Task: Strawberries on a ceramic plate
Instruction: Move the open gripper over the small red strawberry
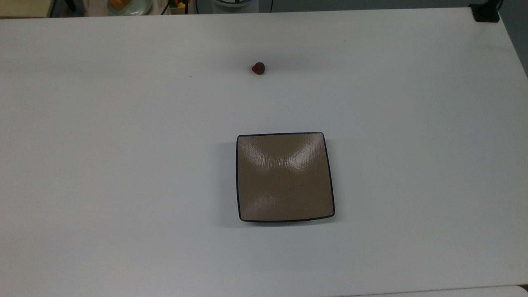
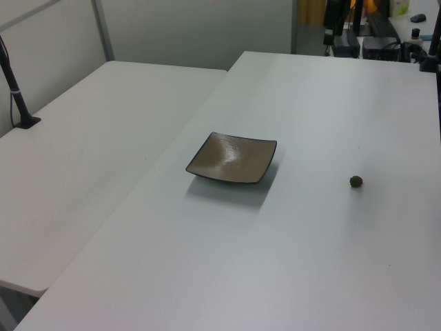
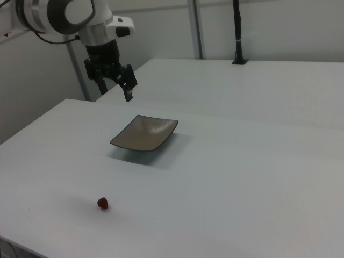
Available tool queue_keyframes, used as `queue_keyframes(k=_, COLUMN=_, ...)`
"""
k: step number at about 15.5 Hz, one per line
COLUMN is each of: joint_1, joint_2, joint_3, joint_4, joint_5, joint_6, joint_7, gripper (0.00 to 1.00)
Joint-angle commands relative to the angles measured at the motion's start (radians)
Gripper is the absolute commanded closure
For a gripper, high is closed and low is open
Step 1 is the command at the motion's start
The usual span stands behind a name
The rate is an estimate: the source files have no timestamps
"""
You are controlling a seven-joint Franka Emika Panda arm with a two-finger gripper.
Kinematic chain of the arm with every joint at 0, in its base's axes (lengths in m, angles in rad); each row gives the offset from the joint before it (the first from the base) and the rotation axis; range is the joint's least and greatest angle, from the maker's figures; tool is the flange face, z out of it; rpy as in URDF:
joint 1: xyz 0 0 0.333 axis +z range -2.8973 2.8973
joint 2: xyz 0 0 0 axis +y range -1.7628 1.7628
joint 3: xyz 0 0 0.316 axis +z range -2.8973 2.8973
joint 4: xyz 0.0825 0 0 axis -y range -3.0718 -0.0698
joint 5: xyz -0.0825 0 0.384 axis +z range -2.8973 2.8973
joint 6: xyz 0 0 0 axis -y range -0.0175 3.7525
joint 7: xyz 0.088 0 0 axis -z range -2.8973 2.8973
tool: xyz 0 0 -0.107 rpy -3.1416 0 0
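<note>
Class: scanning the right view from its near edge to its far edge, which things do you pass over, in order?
Strawberry → ceramic plate → gripper hanging above the table's far edge → black post standing on the second table behind.

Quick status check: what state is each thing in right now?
Strawberry: lying on the table, apart from the plate, not gripped.
Plate: flat on the table, nothing on it.
Gripper: raised above the table beyond the plate, holding nothing.
</note>
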State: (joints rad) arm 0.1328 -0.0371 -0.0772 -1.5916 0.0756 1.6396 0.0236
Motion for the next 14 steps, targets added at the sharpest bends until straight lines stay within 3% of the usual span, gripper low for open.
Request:
queue_keyframes(k=1, joint_1=0.016, joint_2=-0.007, joint_3=0.002, joint_4=-0.051, joint_5=0.016, joint_6=0.039, joint_7=-0.005, gripper=0.00)
queue_keyframes(k=4, joint_1=0.016, joint_2=-0.007, joint_3=0.008, joint_4=-0.063, joint_5=0.015, joint_6=0.039, joint_7=-0.019, gripper=0.00)
queue_keyframes(k=12, joint_1=0.019, joint_2=-0.014, joint_3=0.011, joint_4=-0.123, joint_5=0.013, joint_6=-0.023, joint_7=-0.279, gripper=0.00)
queue_keyframes(k=14, joint_1=0.016, joint_2=-0.018, joint_3=0.043, joint_4=-0.162, joint_5=0.006, joint_6=-0.027, joint_7=-0.321, gripper=0.00)
